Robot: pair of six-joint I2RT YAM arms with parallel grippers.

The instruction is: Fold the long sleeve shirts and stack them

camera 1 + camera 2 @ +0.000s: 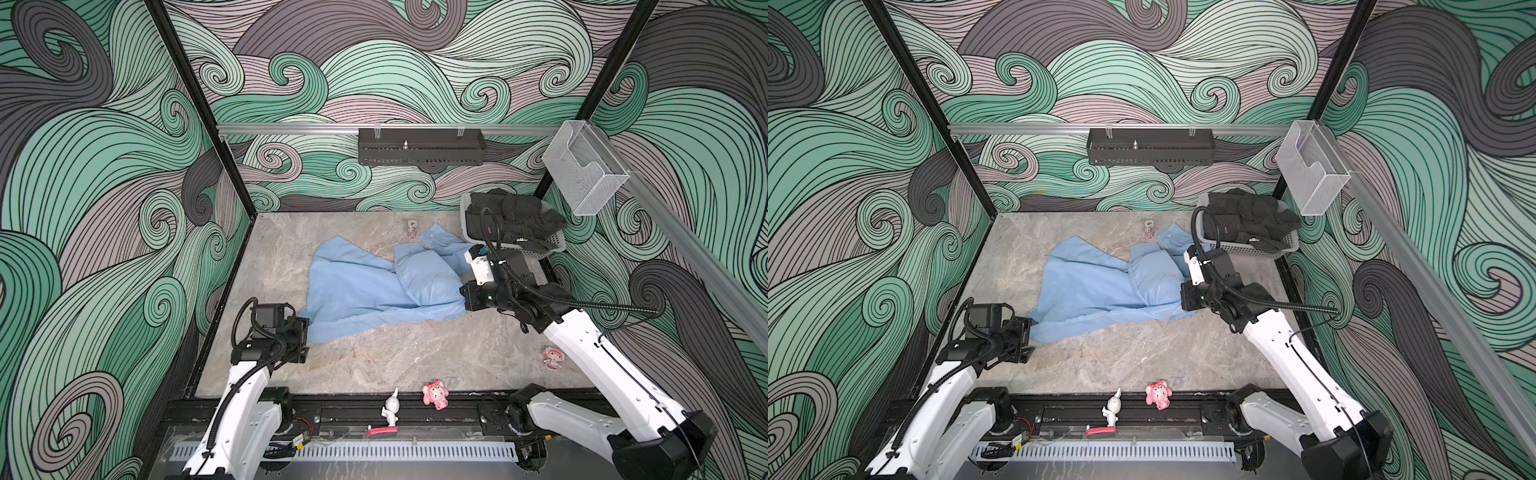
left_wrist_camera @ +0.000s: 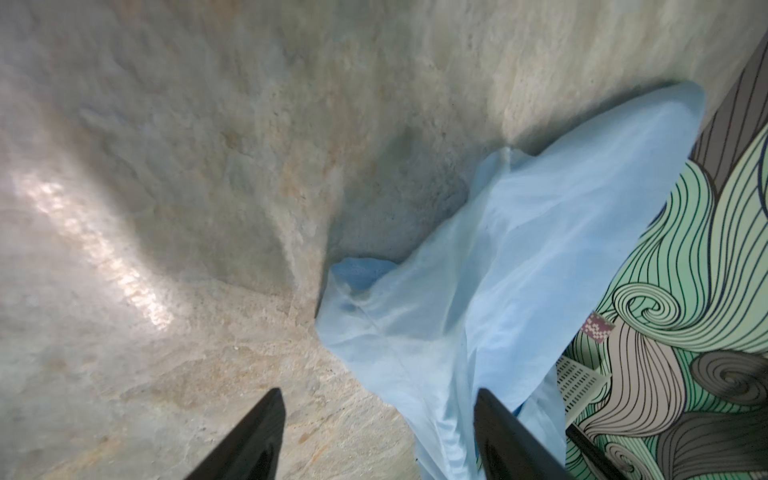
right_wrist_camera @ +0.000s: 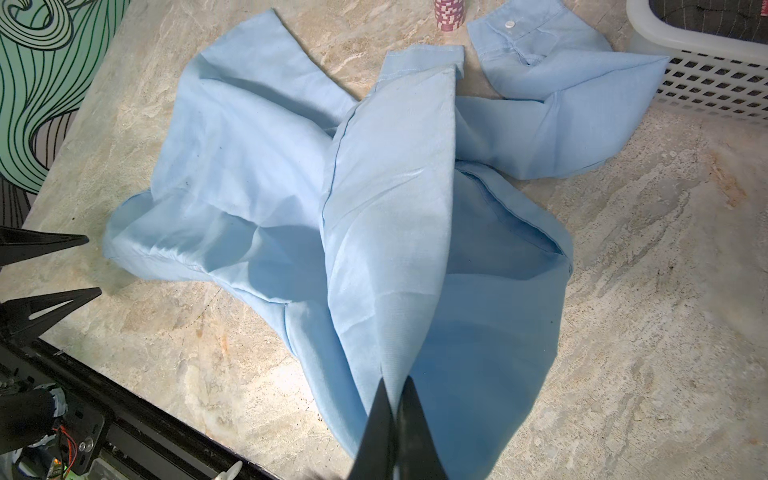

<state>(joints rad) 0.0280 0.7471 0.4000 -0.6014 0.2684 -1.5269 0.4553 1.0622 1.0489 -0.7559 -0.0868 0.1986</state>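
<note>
Nearest me, on the front rail: one white figurine (image 1: 390, 409) and one pink toy (image 1: 434, 394), both clear of the work. Next, the left gripper (image 2: 378, 392), low over the table (image 1: 374, 361) at the near left corner of the shirt (image 1: 365, 286); its jaws are spread, with the hem edge running between them and nothing gripped. Next, the right gripper (image 3: 395, 380), at the shirt's right side, fingers pressed together and pinching a raised ridge of blue cloth. The shirt itself lies mid-table, rumpled and unfolded, with one cuffed sleeve (image 3: 536, 45) reaching toward the back. Beyond it, a small stack of chips (image 1: 412, 229) sits just beside the cuff. Farthest, a white basket (image 3: 706, 79) holds a dark garment (image 1: 511, 220). I judge the step to be spreading the shirt flat, with no fold made. Next I need the left jaws closed on that hem corner, then both arms drawing apart.
</note>
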